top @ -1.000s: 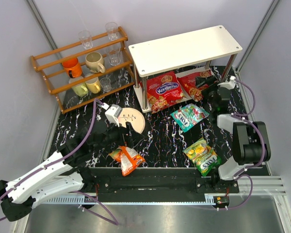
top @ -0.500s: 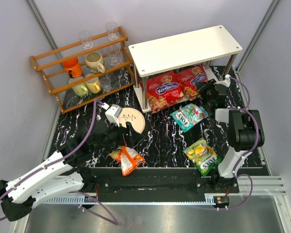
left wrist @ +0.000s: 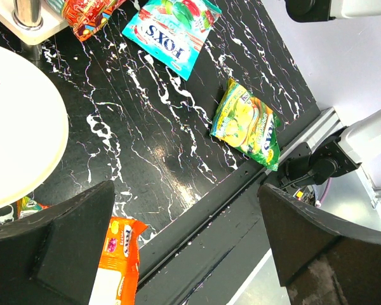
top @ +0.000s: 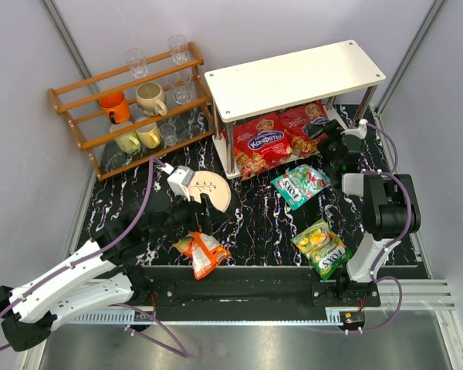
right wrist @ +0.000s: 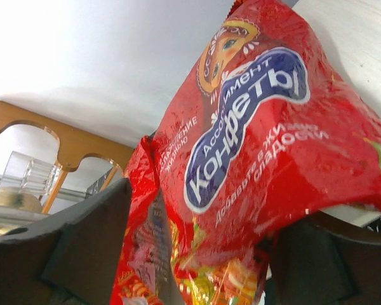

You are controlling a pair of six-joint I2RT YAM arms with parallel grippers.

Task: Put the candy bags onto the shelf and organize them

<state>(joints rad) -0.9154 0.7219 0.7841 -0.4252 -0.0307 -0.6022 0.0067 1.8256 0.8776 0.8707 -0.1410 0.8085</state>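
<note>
Red bag [right wrist: 254, 127] on the shelf's [top: 293, 77] lower tier, at the right gripper [right wrist: 203, 210]
Its jaws stand wide apart, the bag mid-frame between them; left gripper [left wrist: 184, 210] spread open, orange bag [left wrist: 114, 267] lower left.

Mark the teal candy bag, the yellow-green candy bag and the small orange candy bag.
teal candy bag [top: 301, 185], top view, middle of its face.
yellow-green candy bag [top: 322, 247], top view, middle of its face.
small orange candy bag [top: 207, 254], top view, middle of its face.

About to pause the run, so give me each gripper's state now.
Left gripper: open, empty.
Right gripper: open, jaws wide either side of the red candy bag.
</note>
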